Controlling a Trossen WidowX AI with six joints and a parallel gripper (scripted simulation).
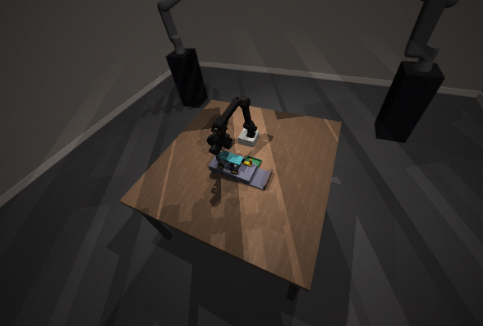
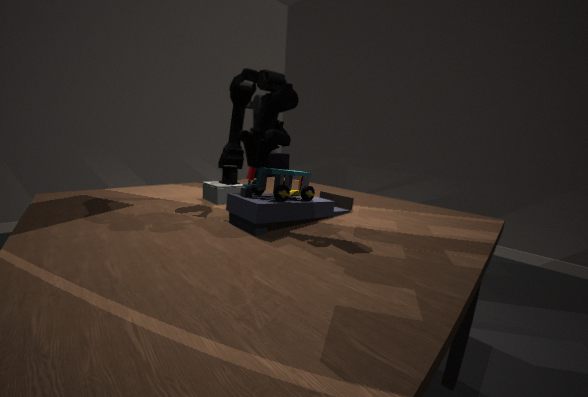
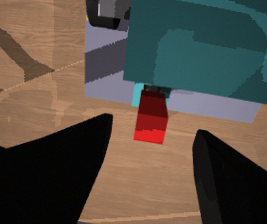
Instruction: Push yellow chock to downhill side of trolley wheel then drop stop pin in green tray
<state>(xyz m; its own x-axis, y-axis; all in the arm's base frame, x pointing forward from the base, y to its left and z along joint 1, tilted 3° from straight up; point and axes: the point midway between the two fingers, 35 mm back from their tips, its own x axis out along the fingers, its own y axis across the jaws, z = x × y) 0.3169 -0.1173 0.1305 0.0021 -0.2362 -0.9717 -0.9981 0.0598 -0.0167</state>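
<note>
The teal trolley (image 1: 231,158) (image 2: 289,172) (image 3: 199,55) stands on the grey ramp (image 1: 243,175) (image 2: 295,211) (image 3: 214,108). The stop pin's red head (image 2: 251,173) (image 3: 151,131) stands up at the uphill end. My gripper (image 3: 153,131) is open above that end, with the red head showing between its separated fingers in the wrist view; they do not touch it there. The yellow chock (image 1: 247,163) (image 2: 289,194) with its orange handle (image 1: 250,161) (image 2: 300,183) is on the ramp near the trolley's downhill wheels. Whether it touches a wheel cannot be told. The green tray (image 1: 257,162) lies beside the ramp.
The arm's white base block (image 1: 246,140) (image 2: 215,194) stands behind the ramp. A low end board (image 1: 268,178) (image 2: 337,200) closes the ramp's downhill end. The trolley's body is right beside the pin. Two grey arms on black pedestals stand beyond the table.
</note>
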